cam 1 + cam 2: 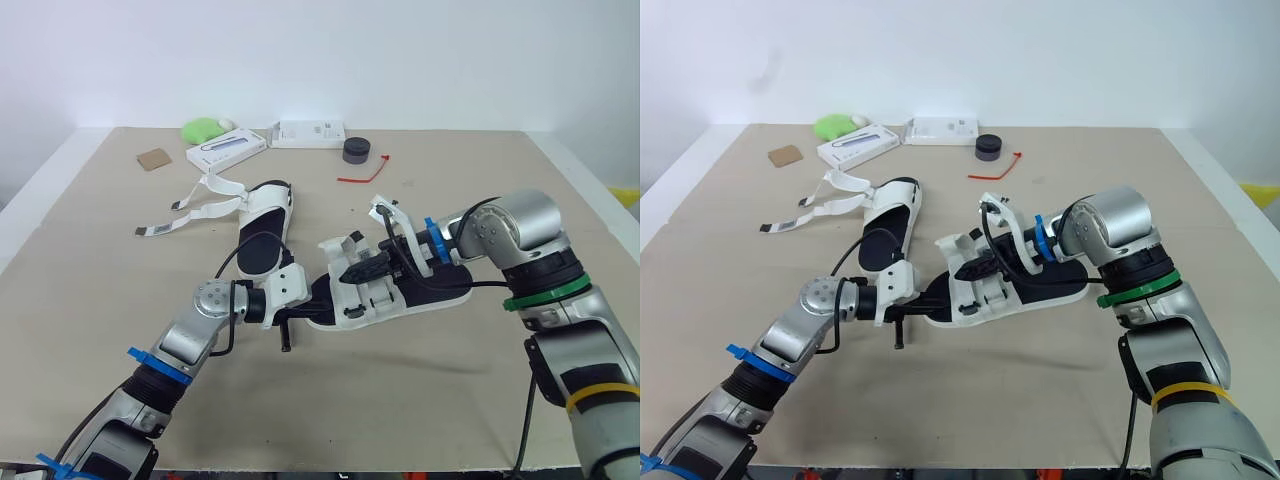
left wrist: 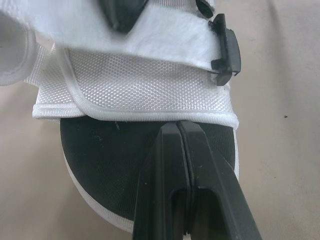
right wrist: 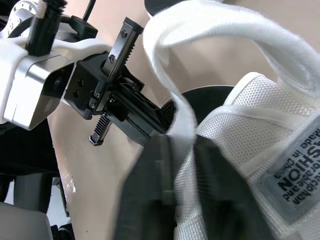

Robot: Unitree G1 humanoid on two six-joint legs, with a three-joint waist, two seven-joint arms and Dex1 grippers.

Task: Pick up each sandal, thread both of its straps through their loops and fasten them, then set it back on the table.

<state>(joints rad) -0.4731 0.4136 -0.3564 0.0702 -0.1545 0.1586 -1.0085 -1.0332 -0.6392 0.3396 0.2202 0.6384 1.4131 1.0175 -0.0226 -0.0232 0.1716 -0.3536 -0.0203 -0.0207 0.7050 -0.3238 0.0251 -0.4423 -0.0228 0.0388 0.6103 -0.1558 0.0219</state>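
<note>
White sandal (image 1: 440,296) — left pincer (image 1: 322,291) shut against its toe, right pincer (image 1: 366,270) clamped on its strap (image 3: 176,105).

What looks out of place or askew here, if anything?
The far sandal lies with both straps unfastened and splayed sideways across the table. A red tie lies loose farther back. The near sandal's strap is merely pinched in the right gripper. Nothing looks spilled or damaged.
</note>
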